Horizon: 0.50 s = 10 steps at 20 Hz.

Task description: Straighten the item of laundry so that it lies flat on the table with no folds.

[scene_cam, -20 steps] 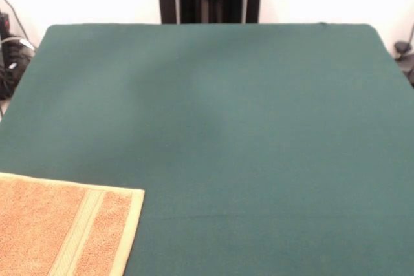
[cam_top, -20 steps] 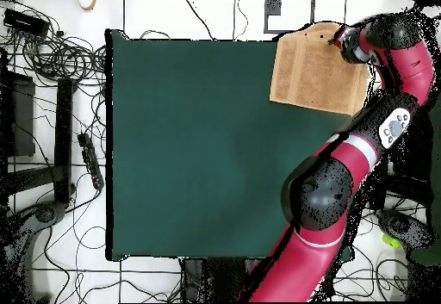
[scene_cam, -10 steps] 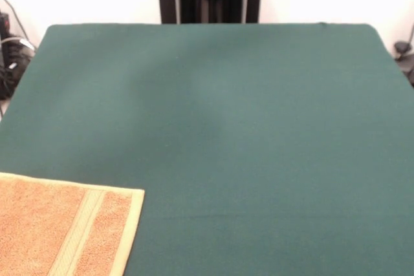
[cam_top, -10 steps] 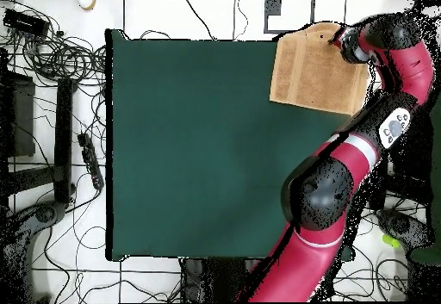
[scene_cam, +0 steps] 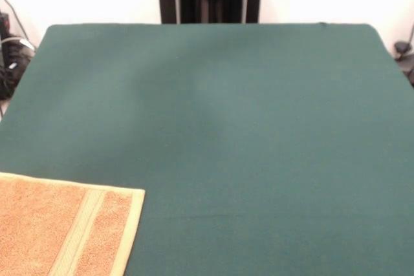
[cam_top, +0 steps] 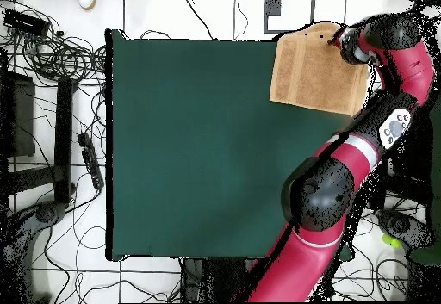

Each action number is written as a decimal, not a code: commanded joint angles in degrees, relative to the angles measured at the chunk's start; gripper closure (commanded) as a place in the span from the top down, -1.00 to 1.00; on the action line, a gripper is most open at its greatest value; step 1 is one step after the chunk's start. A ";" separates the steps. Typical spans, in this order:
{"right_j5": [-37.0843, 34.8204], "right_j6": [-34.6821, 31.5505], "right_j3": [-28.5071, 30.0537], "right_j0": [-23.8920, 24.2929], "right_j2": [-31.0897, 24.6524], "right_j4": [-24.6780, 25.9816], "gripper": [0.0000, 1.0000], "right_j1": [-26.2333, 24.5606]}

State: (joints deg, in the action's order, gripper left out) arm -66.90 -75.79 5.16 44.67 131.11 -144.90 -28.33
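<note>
The bench, covered in dark green cloth, fills most of both views and is bare apart from one item. The red and black arm runs up the right side of the overhead frame, bending over the bench's upper right corner. The towel, orange-tan terry with a paler stripe near its hem, lies at that upper right corner in the overhead view and in the lower left of the front frame, partly past the bench edge; its visible part appears flat, without evident folds. The hand sits at the towel's top right corner, but whether it is clenched or released cannot be told. Judged by its look, the towel is light, soft and limp, not slippery, and likely to drag rather than slide; a corner or hem offers the best hold.
</note>
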 commanded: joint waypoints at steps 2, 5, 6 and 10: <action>2.35 -2.23 -5.43 -4.26 -6.68 5.71 1.00 -11.22; 1.86 -4.49 -5.58 -4.75 -9.28 6.12 1.00 -11.52; 1.72 -5.16 -5.59 -4.87 -9.67 6.34 1.00 -11.49; -0.79 -7.44 -5.99 -4.85 -9.43 6.90 1.00 -10.51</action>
State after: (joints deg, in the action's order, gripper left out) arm -66.57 -75.79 5.37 44.53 122.52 -143.27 -30.26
